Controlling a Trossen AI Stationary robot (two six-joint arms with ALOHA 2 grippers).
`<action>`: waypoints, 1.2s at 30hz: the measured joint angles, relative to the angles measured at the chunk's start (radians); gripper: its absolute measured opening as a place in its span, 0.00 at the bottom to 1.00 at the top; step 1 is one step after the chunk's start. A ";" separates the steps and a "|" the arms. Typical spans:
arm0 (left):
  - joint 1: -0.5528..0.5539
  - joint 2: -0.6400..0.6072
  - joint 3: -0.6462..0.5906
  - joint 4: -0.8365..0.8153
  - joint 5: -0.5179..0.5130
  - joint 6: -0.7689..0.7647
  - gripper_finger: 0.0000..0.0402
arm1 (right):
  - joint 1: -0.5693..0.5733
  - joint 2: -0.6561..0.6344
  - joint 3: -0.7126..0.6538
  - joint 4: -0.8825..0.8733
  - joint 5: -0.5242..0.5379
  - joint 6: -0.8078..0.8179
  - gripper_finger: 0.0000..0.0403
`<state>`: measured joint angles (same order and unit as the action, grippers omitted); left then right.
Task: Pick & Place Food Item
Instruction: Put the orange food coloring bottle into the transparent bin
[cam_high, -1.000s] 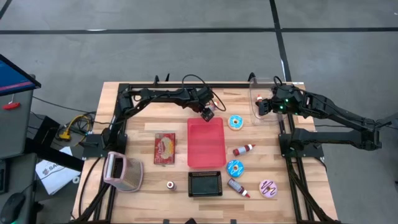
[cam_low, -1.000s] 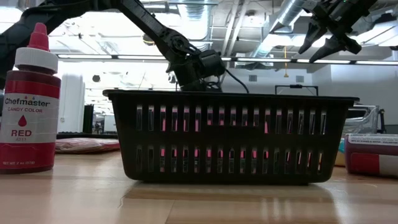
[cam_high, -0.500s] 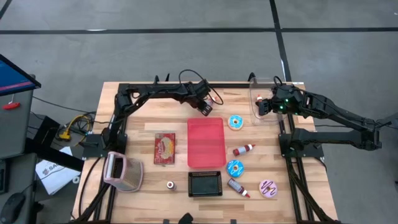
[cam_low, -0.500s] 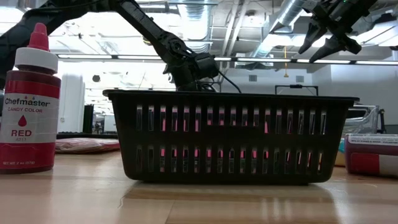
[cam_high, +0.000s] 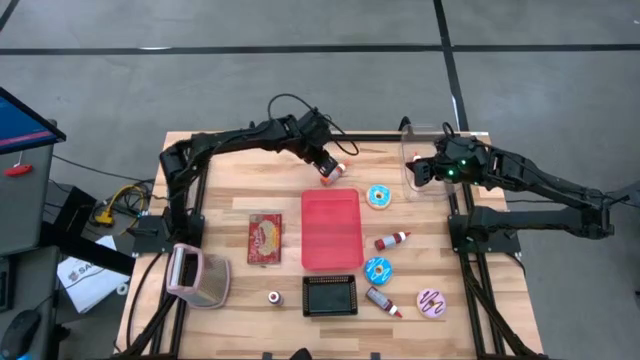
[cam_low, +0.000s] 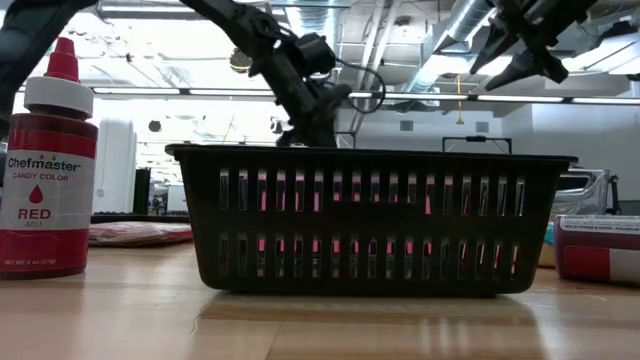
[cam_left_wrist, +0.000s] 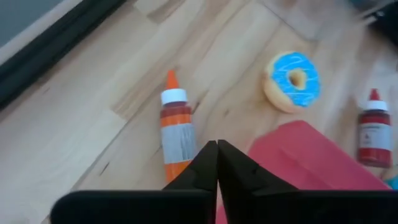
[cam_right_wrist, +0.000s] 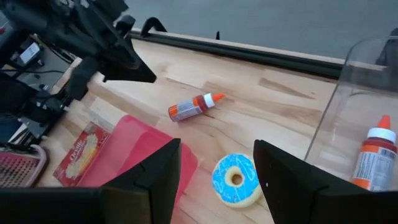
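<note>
The orange bottle (cam_left_wrist: 176, 129) lies on its side on the surface (cam_high: 225, 195), just beside the far edge of the red tray (cam_high: 331, 229) and near a blue doughnut (cam_high: 379, 196). Our left claw (cam_high: 327, 174) hangs just above it with fingers pressed together and nothing between them. To grasp well, we think we should open the fingers first, turn them across the bottle's body, then descend. The right claw (cam_high: 416, 171) waits half open, empty, by the clear box (cam_high: 412, 150).

High view straight down over flat red plastic tray (cam_high: 331, 229), low view level behind black slatted basket (cam_low: 370, 218), both wrist views angled down near the tray, sharing blue-iced doughnut (cam_left_wrist: 293, 81)
</note>
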<state>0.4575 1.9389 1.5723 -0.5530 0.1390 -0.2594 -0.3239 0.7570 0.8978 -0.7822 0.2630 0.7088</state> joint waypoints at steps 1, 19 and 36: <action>-0.001 -0.007 0.000 -0.002 -0.001 0.013 0.00 | 0.006 0.000 0.000 0.000 0.000 0.006 0.48; -0.004 0.175 -0.002 -0.065 -0.107 0.057 0.58 | 0.068 0.002 0.000 0.007 0.040 0.052 0.48; -0.001 0.185 -0.002 -0.190 -0.184 0.232 0.39 | 0.076 0.002 0.000 -0.006 0.044 0.062 0.48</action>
<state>0.4568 2.1236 1.5703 -0.7434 -0.0448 -0.0271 -0.2481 0.7586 0.8978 -0.7887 0.3073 0.7708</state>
